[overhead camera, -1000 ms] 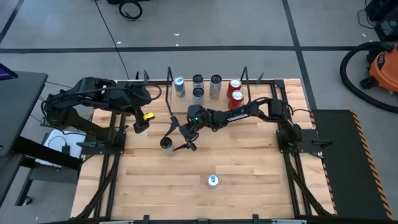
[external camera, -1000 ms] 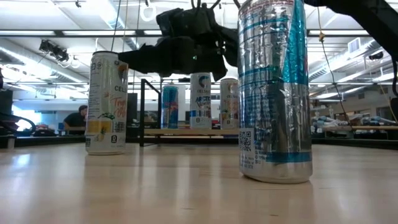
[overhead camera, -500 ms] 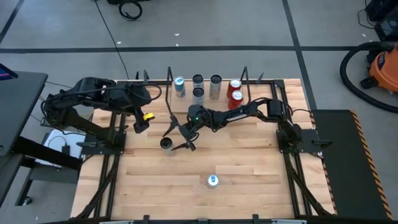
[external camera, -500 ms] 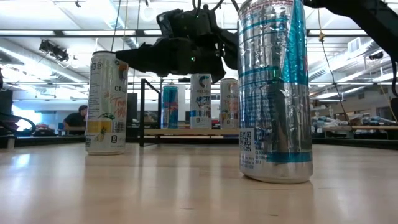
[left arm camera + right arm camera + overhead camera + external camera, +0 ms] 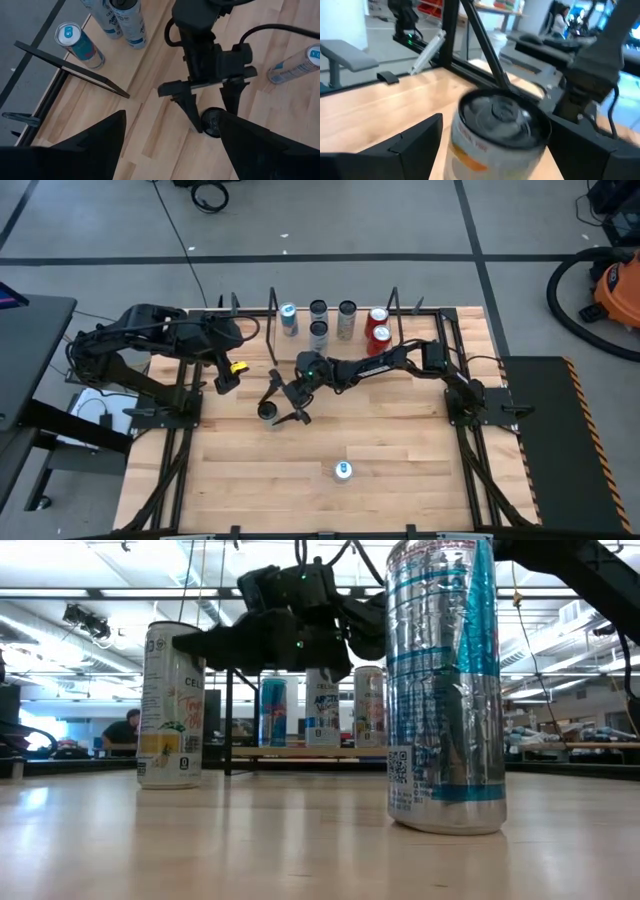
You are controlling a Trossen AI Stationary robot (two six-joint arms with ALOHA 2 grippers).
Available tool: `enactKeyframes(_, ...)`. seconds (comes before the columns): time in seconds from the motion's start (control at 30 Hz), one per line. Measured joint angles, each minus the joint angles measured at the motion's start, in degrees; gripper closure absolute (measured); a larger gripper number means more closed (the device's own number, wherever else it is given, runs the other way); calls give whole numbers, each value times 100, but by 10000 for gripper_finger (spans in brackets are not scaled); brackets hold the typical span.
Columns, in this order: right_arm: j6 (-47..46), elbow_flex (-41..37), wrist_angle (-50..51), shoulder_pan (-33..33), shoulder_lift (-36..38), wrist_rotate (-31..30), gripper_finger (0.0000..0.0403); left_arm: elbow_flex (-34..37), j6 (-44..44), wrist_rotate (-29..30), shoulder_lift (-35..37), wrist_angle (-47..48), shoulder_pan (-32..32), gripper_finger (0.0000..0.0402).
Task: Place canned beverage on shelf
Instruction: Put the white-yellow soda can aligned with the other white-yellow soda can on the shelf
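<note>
Now right gripper [image 5: 277, 402] spread open over table [image 5: 400, 450] middle, one finger each side of white can [image 5: 268, 411] near its top, not clamped (can upright on table). Left gripper [image 5: 226, 375] open too, parked near table's left edge. Shelf [image 5: 335, 330] at far edge, six cans on it: blue, three silver, two red. Blue-silver can [image 5: 342, 471] alone near front, well apart.

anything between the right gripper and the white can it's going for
Nothing visible. The right gripper is open, its jaws either side of the white can, with only bare tabletop around it. The left gripper waits open near the table's left edge, clear of the can.
</note>
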State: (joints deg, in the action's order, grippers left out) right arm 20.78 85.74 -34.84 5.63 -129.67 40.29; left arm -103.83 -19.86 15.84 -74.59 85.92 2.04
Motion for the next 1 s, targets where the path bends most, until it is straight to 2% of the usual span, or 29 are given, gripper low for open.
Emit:
enactKeyframes(0.13, -28, -3, 193, 2, -4, -211, 74, 0, 12, -1, 0, 6, 0, 88)
enactKeyframes(0.33, -190, -3, 235, -21, -4, -298, 128, 0, 11, 0, 0, 14, 0, 88)
enactKeyframes(0.53, -403, -11, 449, 2, 154, -546, 133, 0, 11, -2, 0, 14, 0, 88)
enactKeyframes(0.8, -152, -14, 1448, 262, 1121, -1036, 133, 0, 11, -1, 0, 31, 0, 88)
enactKeyframes(1.0, 48, -12, 2281, 452, 2008, -1663, 133, 0, -4, -2, 0, 54, 0, 88)
